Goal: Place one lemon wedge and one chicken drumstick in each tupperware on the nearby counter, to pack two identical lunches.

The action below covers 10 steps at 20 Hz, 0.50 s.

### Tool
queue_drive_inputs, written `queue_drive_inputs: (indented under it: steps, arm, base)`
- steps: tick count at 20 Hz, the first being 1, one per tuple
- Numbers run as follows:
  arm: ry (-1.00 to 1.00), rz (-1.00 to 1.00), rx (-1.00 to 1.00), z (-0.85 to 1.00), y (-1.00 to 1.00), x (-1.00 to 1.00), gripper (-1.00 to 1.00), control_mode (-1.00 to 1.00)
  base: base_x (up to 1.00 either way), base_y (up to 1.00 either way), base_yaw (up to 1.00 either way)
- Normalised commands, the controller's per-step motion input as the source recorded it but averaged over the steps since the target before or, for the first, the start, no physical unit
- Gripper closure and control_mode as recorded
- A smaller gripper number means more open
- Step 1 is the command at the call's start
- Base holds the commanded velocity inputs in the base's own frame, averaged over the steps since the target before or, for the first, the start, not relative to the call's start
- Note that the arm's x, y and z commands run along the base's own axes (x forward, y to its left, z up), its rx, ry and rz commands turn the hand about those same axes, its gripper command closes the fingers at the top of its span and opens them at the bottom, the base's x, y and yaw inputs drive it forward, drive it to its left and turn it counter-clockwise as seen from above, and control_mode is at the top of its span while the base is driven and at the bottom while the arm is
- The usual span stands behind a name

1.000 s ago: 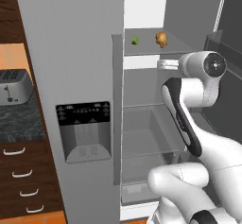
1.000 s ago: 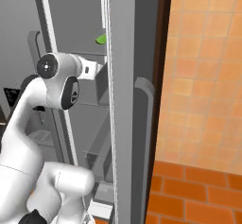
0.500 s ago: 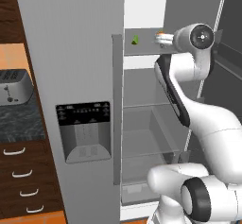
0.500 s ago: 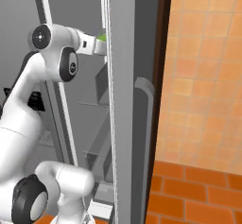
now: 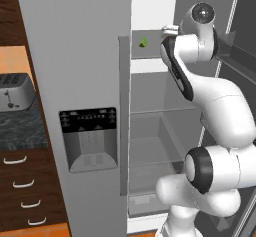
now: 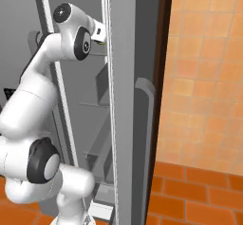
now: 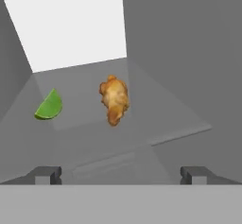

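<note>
Two items on the shelf: a green lemon wedge (image 7: 49, 106) and a chicken drumstick (image 7: 114, 100) lie near each other, apart, on the upper fridge shelf (image 7: 156, 124).
Claw: the gripper (image 7: 121, 175) hangs in front of the shelf with its jaws spread wide and nothing between them.
Drumstick: it sits almost centred ahead of the jaws, the wedge off to one side.
Approach: judged from here, push straight in, bracket the drumstick across its narrow middle, and steer clear of the wedge.
Risk: a lumpy surface could slip, so close squarely.
Counter: the worktop (image 5: 20, 131) with a toaster (image 5: 15, 92) lies left of the fridge; no containers visible.
</note>
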Motion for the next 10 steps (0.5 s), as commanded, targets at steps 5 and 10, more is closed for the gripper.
queue_drive_inputs:
  steps: [5,10]
  arm:
    - [0.06,0.0,0.0,-0.29,-0.11,0.79,-1.0,-1.0]
    - [0.1,0.0,0.0,-0.24,-0.23,0.82,-1.0,-1.0]
  base:
    - [0.0,0.0,0.0]
    - [0.0,0.0,0.0]
